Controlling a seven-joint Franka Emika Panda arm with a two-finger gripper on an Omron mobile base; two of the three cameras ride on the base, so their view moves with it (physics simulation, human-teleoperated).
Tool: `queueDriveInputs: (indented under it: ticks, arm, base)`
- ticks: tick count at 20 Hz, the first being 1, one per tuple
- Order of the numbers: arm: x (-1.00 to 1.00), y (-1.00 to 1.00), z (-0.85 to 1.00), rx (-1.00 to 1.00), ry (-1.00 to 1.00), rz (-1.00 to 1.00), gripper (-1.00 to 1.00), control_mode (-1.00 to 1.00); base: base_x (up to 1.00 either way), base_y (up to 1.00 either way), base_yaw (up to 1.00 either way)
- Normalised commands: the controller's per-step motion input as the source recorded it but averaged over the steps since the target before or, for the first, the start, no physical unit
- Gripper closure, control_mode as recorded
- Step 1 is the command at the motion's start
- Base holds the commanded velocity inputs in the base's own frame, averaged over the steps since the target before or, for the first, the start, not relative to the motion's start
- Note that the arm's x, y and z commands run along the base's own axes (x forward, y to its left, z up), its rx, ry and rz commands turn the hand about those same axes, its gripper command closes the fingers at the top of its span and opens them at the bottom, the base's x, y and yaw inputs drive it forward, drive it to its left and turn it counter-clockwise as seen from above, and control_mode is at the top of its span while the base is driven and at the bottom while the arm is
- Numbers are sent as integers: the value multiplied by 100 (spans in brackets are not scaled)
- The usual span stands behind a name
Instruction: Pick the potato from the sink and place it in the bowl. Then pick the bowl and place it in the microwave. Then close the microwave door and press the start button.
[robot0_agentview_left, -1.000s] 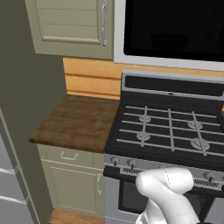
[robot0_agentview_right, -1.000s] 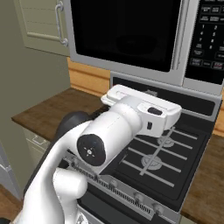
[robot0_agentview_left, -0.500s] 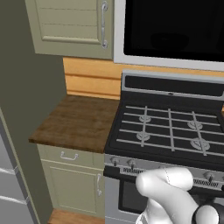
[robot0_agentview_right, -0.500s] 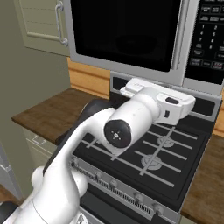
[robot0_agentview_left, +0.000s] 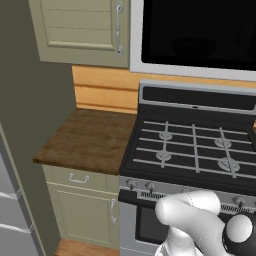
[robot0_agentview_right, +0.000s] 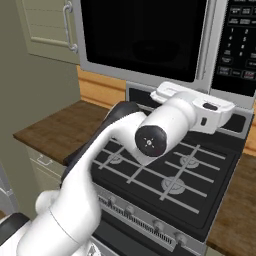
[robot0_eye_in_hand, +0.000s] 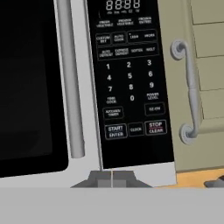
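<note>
The claw (robot0_eye_in_hand: 112, 178) shows in the hand view as two dark tips pressed together at the bottom edge, clenched on nothing, just below the microwave (robot0_eye_in_hand: 87, 87). In the right base view the hand is turned away, so its fingers are hidden behind the white wrist. The microwave door (robot0_agentview_right: 142, 37) is shut, its black window hiding whatever is inside; its one vertical bar handle (robot0_eye_in_hand: 70, 78) is cut off at the top. The keypad's small labels are hard to read, but the start button (robot0_eye_in_hand: 115, 131) sits at lower left of the panel.

Compared with half a second ago, the arm has reached farther right and higher, toward the control panel (robot0_agentview_right: 240, 42).

The stove (robot0_agentview_left: 195, 150) shows four burners. One wooden countertop (robot0_agentview_left: 87, 140) lies left of it, with one olive cabinet door (robot0_agentview_left: 82, 30) above.
</note>
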Motion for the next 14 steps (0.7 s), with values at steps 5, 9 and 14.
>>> queueDriveInputs:
  ticks: [5, 9, 14]
  arm:
    - [3, -12, 24, 2, 0, 0, 100, -100]
    - [23, -5, 1, 0, 4, 0, 100, -100]
    - [26, -15, 0, 0, 2, 3, 100, -100]
  base:
    - [0, 0, 0]
    - [0, 0, 0]
    - [0, 0, 0]
